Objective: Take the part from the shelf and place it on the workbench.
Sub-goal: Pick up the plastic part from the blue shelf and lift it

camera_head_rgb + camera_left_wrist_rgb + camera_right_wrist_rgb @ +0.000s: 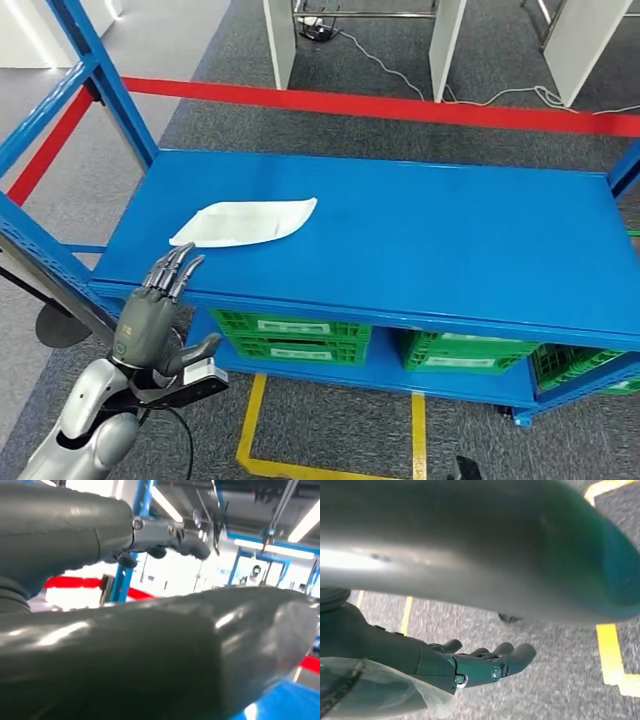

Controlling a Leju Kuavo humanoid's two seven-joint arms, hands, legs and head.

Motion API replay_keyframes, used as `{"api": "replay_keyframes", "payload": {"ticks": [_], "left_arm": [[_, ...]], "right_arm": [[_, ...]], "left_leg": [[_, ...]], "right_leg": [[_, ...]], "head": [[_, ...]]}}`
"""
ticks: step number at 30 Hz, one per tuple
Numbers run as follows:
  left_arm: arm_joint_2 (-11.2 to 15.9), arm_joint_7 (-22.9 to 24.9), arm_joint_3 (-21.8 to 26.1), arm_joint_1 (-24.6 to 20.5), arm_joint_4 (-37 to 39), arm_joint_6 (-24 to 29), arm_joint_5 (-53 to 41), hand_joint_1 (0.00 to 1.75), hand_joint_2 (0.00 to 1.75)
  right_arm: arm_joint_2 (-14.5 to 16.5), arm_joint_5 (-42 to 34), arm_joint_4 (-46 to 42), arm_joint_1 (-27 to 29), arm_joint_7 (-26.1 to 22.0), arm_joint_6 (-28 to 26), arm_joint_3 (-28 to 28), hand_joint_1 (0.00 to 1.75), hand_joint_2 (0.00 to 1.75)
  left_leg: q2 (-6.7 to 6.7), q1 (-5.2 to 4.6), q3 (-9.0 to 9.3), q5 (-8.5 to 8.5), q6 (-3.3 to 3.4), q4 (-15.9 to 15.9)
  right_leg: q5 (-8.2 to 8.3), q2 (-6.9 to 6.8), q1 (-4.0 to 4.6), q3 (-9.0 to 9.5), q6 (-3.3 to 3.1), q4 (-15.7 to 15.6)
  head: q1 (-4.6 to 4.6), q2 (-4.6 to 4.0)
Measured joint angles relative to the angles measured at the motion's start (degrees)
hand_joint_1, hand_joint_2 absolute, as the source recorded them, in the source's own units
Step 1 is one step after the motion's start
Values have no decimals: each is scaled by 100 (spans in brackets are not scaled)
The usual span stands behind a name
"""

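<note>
One flat white part (245, 222), long axis along shelf (423, 250), left hand (155, 320) near

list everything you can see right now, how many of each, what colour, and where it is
Shelf: one, blue, across the middle of the head view.
Flat packet: one, white, lying on the shelf's top level, left of centre.
Crates: at least three, green, on the lower shelf level.
Floor tape: one red strip behind the shelf; yellow lines in front of it.
Cables: white, on the floor behind the red strip.
Left robot hand: grey, empty, fingers extended at the shelf's front edge near the packet.
Right robot hand: dark, above the floor, with a clear plastic bag against it.
</note>
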Motion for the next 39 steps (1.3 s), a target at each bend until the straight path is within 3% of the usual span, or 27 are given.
{"api": "replay_keyframes", "payload": {"ticks": [2,3,4,6,8,11,13,15,17,18,19,21,23,26,28,29,32,33,34,37,39], "left_arm": [[2,0,-3,20,1,-1,1,0,0],[1,0,-4,29,2,-2,1,0,0],[1,0,-4,32,2,-2,1,0,0],[3,0,-2,25,2,-3,2,0,0],[9,0,-2,24,2,-1,1,0,0],[15,-1,1,2,2,-1,0,0,0],[3,-4,-2,-16,1,-2,0,0,0],[-4,-7,-5,-23,6,-6,0,0,0],[-3,-7,-8,-25,21,-10,1,0,0],[-4,-7,-10,-24,29,-11,1,0,0],[-5,-6,-12,-25,35,-11,-2,0,0],[-3,9,-10,-29,44,-10,-31,0,0],[6,47,-2,-49,54,-18,-89,0,0],[22,77,3,-75,66,-29,-139,0,0],[44,74,2,-99,69,-88,-133,0,0],[67,67,3,-120,72,-144,-116,0,0],[150,-33,-5,-196,120,-379,-22,0,0],[181,-89,-10,-233,157,-456,7,0,0],[213,-144,-18,-287,203,-526,28,0,0],[304,-255,-45,-528,371,-672,52,0,0],[344,-283,-58,-686,491,-716,51,0,0]], "right_arm": [[1,1,0,-2,0,3,-3,0,0],[1,1,0,3,0,3,-4,0,0],[0,0,0,8,0,3,-7,0,0],[7,-2,1,10,0,2,-12,0,0],[23,-4,2,-2,0,2,-19,0,0],[48,20,2,8,21,-10,-22,0,0],[50,53,2,8,46,-23,-21,0,0],[48,64,2,-11,71,-21,-23,0,0],[46,71,3,-16,92,-19,-26,0,0],[46,74,3,-9,101,-19,-28,0,0],[46,77,3,-3,108,-20,-29,0,0],[45,80,3,2,117,-20,-33,0,0],[45,84,4,-8,128,-17,-34,0,0],[45,89,4,-15,148,-15,-34,0,0],[43,92,4,-6,152,-15,-37,0,0],[43,94,4,-5,153,-11,-38,0,0],[44,105,4,-3,153,21,-39,0,0],[44,110,4,3,152,36,-39,0,0],[44,118,4,8,151,55,-39,0,0],[51,139,4,8,136,108,-39,0,0],[62,148,4,3,123,126,-38,0,0]], "left_leg": [[-22,13,-418,-130,-22,634],[-26,13,-520,-34,-12,701],[-38,10,-514,180,15,540],[-144,-2,-308,709,117,-137],[-278,-32,-146,950,228,-611],[-287,-50,-47,920,307,-861],[-240,-8,108,919,323,-1107],[-191,10,215,898,324,-1218],[-164,11,253,842,322,-1202],[-155,14,277,804,314,-1182],[-153,20,308,760,299,-1157],[-148,33,374,649,244,-1087],[-144,17,382,558,177,-987],[-138,2,361,517,119,-928],[-132,13,315,401,71,-774],[-129,21,216,275,39,-551],[-126,41,-333,-125,-18,501],[-126,42,-451,-112,-17,672],[-126,43,-468,16,-3,627],[-132,17,-95,657,105,-359],[-136,-22,67,790,180,-768]], "right_leg": [[-46,96,2,50,-15,0],[-74,145,5,87,-14,0],[-104,193,10,135,-10,0],[-165,273,13,215,0,-11],[-199,344,-4,247,44,-36],[-200,382,-41,250,154,-122],[-295,270,-14,182,201,-8],[-519,122,1,-127,231,547],[-658,68,-6,-526,269,1162],[-583,58,-10,-628,288,1243],[-401,51,-14,-623,303,1116],[36,22,-20,-396,321,487],[172,11,-13,-168,285,43],[98,32,2,-112,172,9],[81,37,-18,-77,113,-8],[74,37,-30,-58,86,-17],[51,40,-27,-34,46,-18],[46,43,-24,-27,40,-18],[40,49,-19,-15,37,-18],[27,66,-1,28,47,-26],[42,76,-5,22,91,-50]], "head": [[0,0],[0,0],[0,0],[8,0],[31,0],[14,1],[41,0],[75,0],[80,0],[81,0],[82,0],[83,0],[88,1],[79,1],[65,1],[56,1],[45,0],[45,1],[45,1],[50,1],[47,1]]}}
